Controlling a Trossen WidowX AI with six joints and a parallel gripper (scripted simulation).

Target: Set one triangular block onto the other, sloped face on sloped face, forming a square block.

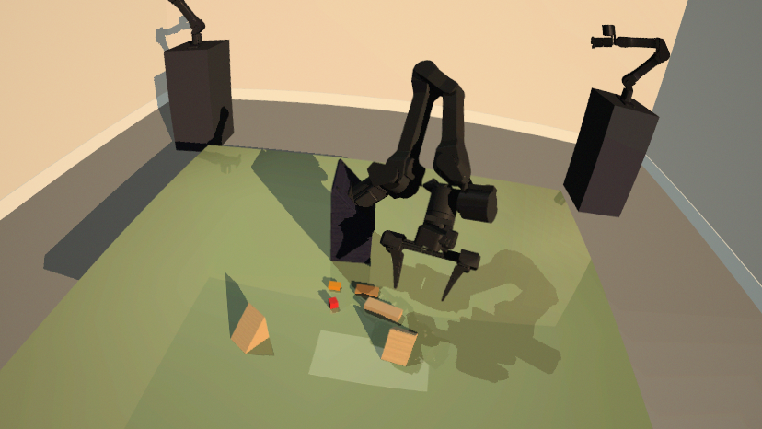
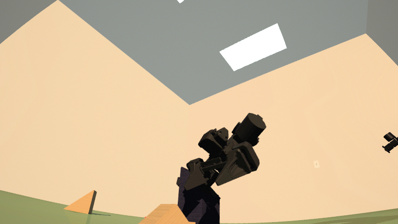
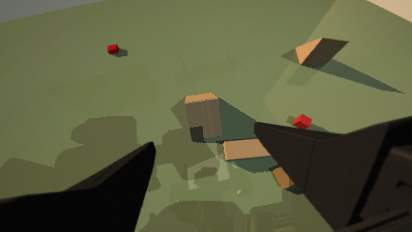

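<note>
One triangular block [image 1: 248, 326] [image 2: 81, 204] [image 3: 322, 51] rests on the table, left in the top view, with a triangular end showing. The other triangular block [image 1: 398, 347] [image 2: 167, 214] [image 3: 204, 117] stands apart from it, on the right end of the pale patch in the top view. Its lower part is cut off in the exterior view, and I cannot tell which way its slope faces. The two blocks do not touch. My gripper [image 1: 420, 294] [image 2: 202, 187] [image 3: 206, 136] is wide open and empty, raised above the table, behind the right-hand block in the top view.
A long tan block [image 1: 383, 308] [image 3: 245, 149] lies close behind the right-hand triangular block. A brown block [image 1: 367, 290] [image 3: 283, 177], an orange block [image 1: 334, 285] and a red block [image 1: 333, 303] [image 3: 302, 121] lie beyond. Another red block [image 3: 113, 49] shows in the wrist view.
</note>
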